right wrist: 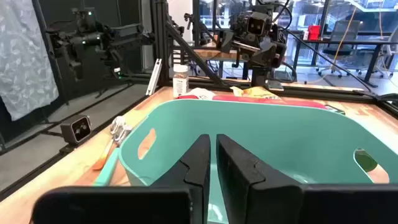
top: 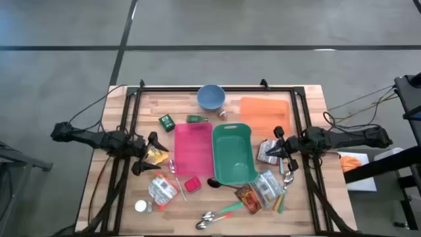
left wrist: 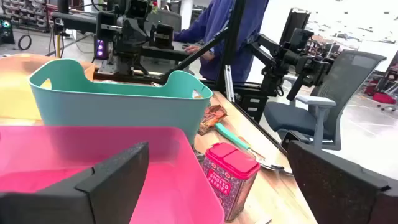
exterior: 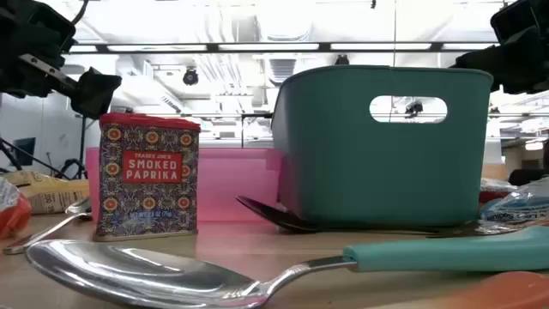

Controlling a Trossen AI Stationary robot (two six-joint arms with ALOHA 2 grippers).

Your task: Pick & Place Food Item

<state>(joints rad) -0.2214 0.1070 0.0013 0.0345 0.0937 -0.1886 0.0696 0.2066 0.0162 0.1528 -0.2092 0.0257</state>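
**Both grippers empty beside the two bins**

The left gripper [top: 150, 153] stands with its fingers [left wrist: 112, 180] wide apart and holds nothing. Directly under and beside it lies a yellow snack bag [top: 158, 155]. Just in front of its fingertips begins the pink tray [top: 193, 149], and near that tray's corner stands the red tin of smoked paprika [left wrist: 229, 179]. Beyond the pink tray comes the teal bin [top: 234, 153].

The right gripper [top: 281, 147] faces the teal bin from the other side, at its rim, with its fingers [right wrist: 198, 163] pressed together on nothing. Below it lies a silver foil packet [top: 268, 151]. Further from it, toward the near edge of the table [top: 309, 99], are a clear packet [top: 268, 184] and a brown snack packet [top: 248, 197]. On the far side of the bins are a blue bowl [top: 211, 97] and an orange board [top: 264, 109].
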